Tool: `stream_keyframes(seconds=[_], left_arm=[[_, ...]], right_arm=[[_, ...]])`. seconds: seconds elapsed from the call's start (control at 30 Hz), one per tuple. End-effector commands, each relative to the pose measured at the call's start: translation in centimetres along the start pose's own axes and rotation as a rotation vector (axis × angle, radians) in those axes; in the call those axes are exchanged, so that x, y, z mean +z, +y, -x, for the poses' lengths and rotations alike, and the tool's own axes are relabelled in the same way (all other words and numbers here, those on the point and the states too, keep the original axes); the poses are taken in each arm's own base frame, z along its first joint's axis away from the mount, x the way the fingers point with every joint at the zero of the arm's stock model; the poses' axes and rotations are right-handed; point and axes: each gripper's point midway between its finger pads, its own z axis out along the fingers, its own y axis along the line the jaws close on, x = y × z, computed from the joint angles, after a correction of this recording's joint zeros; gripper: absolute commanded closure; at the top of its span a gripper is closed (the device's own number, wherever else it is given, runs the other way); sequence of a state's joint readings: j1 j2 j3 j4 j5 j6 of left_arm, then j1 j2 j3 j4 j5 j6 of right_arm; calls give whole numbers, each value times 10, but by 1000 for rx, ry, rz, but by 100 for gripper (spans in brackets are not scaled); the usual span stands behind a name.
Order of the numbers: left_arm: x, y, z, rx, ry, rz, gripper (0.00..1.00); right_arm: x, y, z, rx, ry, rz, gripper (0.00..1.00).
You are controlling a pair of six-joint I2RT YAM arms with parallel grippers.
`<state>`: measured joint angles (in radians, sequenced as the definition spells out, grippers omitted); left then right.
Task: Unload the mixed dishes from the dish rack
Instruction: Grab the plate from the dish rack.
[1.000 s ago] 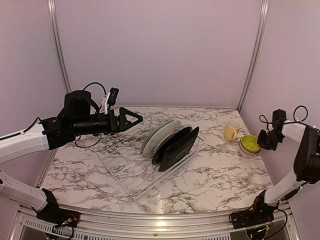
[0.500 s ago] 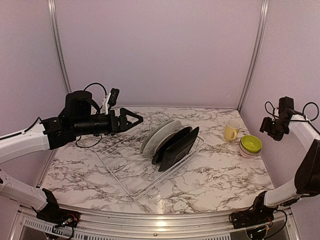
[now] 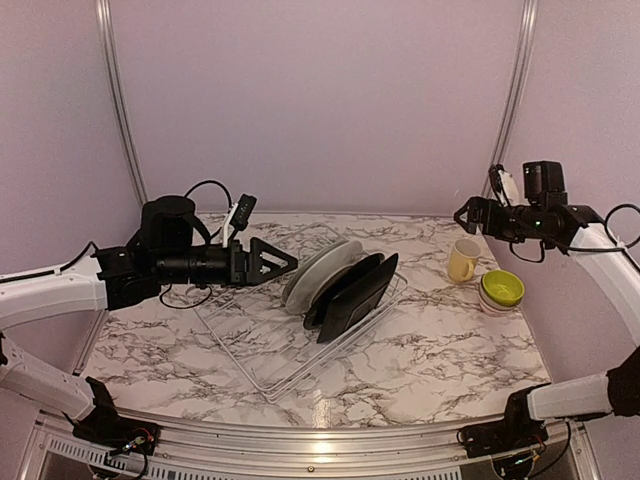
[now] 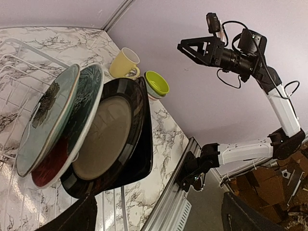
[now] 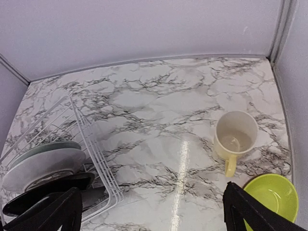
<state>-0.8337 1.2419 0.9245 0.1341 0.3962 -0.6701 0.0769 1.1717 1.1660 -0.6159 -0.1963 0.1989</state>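
Four plates stand on edge in the dish rack (image 3: 250, 345) at the middle of the bench (image 3: 430, 350): two round whitish plates (image 3: 318, 268) and, leaning against them on the near side, one round black-rimmed plate and one black squarish plate (image 3: 355, 292). The pale yellow mug (image 3: 463, 262) and lime-green bowl (image 3: 501, 287) sit on the bench to the right. The left hand (image 3: 285, 263) hovers just beside the whitish plates, fingers spread and empty. The right hand (image 3: 468, 213) hangs above the mug, also spread and empty. The plates look glazed, so probably stiff, slick, fairly heavy and breakable. The exposed upper rim is likely the best hold, pinched across its thickness and lifted straight up, since the neighbouring plates may tip.
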Motion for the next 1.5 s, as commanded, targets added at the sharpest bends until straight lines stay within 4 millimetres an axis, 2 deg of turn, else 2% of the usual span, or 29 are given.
stream_keyframes(seconds=[0.0,0.07,0.17,0.33,0.53,0.83,1.03,1.47], left_arm=[[12,-15,-26,55,56,-69,9],[17,-12,-37,85,70,-45,10],[26,-6,-55,126,88,14,11],[45,1,-79,182,116,97,14],[65,14,-84,225,123,169,16],[89,19,-81,311,164,205,28],[97,19,-75,385,164,214,44],[122,14,-69,507,194,197,62]], right_arm=[[-22,63,35,-71,-130,231,1],[-26,64,38,-75,-154,230,2],[-48,64,48,-89,-256,223,2],[-78,53,53,-79,-397,165,2],[-96,54,52,-147,-427,149,1],[-96,57,48,-169,-422,165,1],[-93,57,46,-159,-422,176,1],[-90,56,48,-156,-418,166,2]])
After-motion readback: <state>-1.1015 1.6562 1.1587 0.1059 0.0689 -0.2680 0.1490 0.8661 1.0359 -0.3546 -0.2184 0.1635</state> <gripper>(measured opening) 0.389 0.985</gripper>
